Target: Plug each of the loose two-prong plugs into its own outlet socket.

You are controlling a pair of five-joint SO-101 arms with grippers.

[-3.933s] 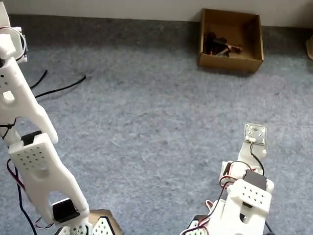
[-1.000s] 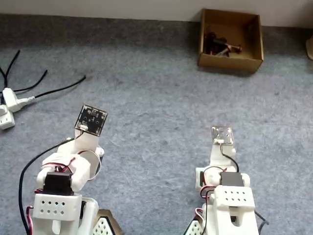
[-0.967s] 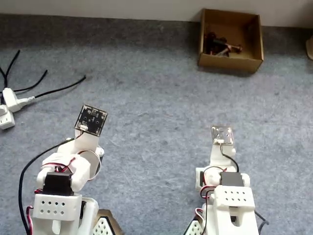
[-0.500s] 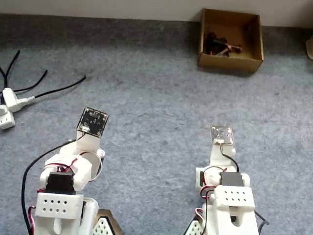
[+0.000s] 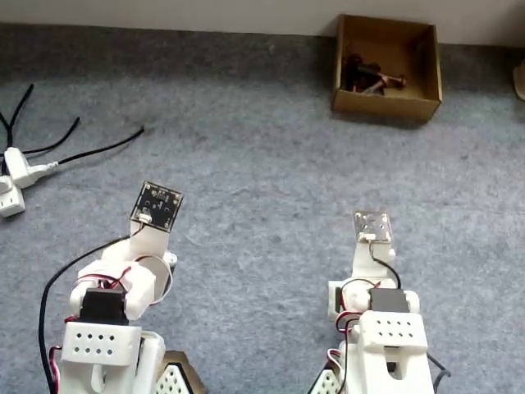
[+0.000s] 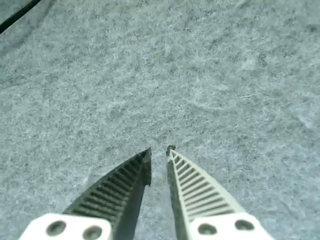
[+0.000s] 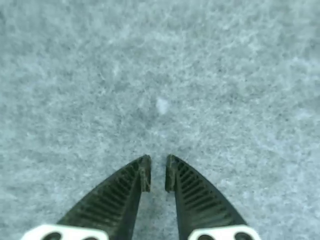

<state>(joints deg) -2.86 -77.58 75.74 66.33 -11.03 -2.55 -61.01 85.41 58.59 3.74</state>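
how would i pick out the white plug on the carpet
On the grey carpet, go to the high view's left edge, where thin black cables fan out. The white plug lies beside them. Its short white lead sets it apart from the plain white block next to it.

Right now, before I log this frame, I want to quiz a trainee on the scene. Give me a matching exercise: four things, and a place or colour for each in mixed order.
Things:
1. cardboard box
2. white plug
3. left gripper
4. right gripper

Descriptions:
A. one dark finger, one pale finger
B. far right of the grey carpet, dark parts inside
C. both fingers dark
D. left edge of the high view, among black cords

Pairs: 1-B, 2-D, 3-A, 4-C
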